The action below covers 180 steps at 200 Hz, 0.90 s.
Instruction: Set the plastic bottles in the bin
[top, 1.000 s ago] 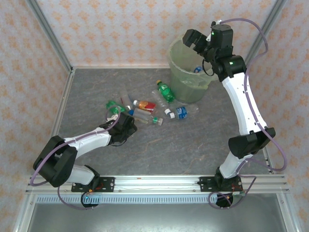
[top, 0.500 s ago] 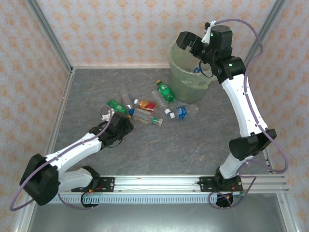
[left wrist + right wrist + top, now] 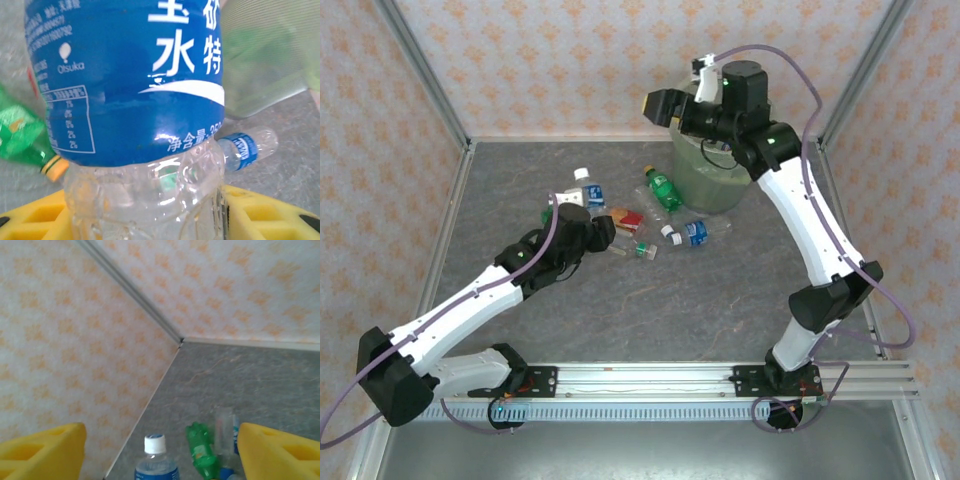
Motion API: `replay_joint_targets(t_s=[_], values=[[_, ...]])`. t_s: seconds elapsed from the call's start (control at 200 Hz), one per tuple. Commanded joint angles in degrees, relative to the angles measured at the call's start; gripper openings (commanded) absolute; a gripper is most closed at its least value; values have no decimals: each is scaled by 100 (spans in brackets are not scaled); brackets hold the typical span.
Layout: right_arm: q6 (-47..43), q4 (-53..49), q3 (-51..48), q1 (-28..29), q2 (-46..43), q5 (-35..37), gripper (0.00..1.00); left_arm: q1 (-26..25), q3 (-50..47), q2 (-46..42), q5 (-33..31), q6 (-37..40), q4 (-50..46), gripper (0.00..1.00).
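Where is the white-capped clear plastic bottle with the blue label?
In the top view the bottle is left of centre, upright in the left claw, left of the round pale-green plastic bin.

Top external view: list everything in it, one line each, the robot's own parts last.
bin: one, pale green, far right
held bottle: one, clear with blue label and white cap, gripped upright above the others
green bottle: one, yellow cap, lying beside the bin on its left
second green bottle: one, partly hidden, left of the held bottle
blue-label bottle: one, clear, lying in front of the bin
red-label bottle: one, clear, mid-table
small bottle: one, clear, just nearer than the red-label bottle
table: one, grey
left gripper: one, shut on the held bottle
right gripper: one, open, raised left of the bin
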Motion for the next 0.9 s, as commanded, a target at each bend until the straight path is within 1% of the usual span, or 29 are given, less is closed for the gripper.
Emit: replay_joint_targets(t_s=[0.0, 0.105, 0.175, 0.325, 0.526, 0.646, 0.796, 0.896], values=[[-214, -130, 146, 251, 210, -442, 74, -86, 455, 20, 141, 951, 270, 54], [-370, -370, 278, 541, 390, -525, 73, -104, 701, 101, 293, 1244, 253, 54], [-412, -450, 251, 674, 472, -581, 69, -112, 813, 125, 386, 1357, 277, 54], [-420, -492, 164, 847, 558, -579, 66, -177, 909, 134, 566, 1427, 362, 53], [-324, -415, 199, 891, 650, -627, 61, -278, 915, 140, 631, 1522, 340, 52], [-337, -516, 276, 894, 760, -610, 55, -304, 927, 112, 623, 1550, 325, 51], [-374, -584, 292, 894, 835, -596, 54, -321, 915, 84, 674, 1568, 340, 51], [-373, -569, 313, 896, 854, -606, 46, -347, 932, 127, 701, 1576, 311, 50]])
